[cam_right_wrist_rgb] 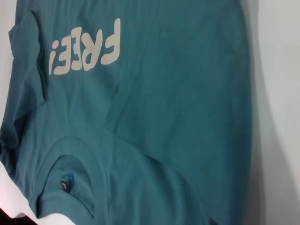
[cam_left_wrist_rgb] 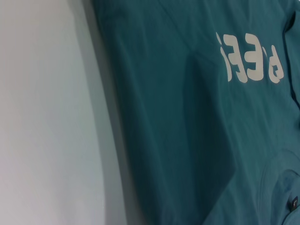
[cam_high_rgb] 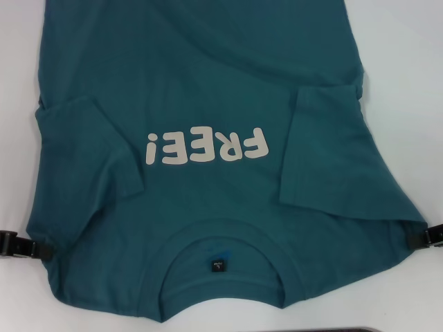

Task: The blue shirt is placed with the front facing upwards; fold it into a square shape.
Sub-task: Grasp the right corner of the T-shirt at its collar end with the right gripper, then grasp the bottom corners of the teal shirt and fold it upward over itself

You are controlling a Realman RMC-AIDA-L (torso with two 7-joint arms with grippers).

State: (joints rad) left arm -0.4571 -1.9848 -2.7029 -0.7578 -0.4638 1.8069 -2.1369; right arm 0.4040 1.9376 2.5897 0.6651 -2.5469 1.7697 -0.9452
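Note:
The blue shirt (cam_high_rgb: pixel 208 90) lies front up on the white table, collar (cam_high_rgb: pixel 225 232) nearest me, with its off-white "FREE!" print (cam_high_rgb: pixel 206 146) and a small black neck label (cam_high_rgb: pixel 217 265) showing. Both short sleeves are folded inward over the chest, one on the left (cam_high_rgb: pixel 83 145) and one on the right (cam_high_rgb: pixel 332 152). My left gripper (cam_high_rgb: pixel 17 245) sits at the shirt's left shoulder edge. At the right shoulder edge is my right gripper (cam_high_rgb: pixel 429 237). The left wrist view shows the shirt (cam_left_wrist_rgb: pixel 187 140) and the right wrist view shows the shirt (cam_right_wrist_rgb: pixel 178 117), but neither shows any gripper.
Bare white table (cam_high_rgb: pixel 408 83) shows on both sides of the shirt. A dark strip (cam_high_rgb: pixel 346 329) runs along the near edge of the head view.

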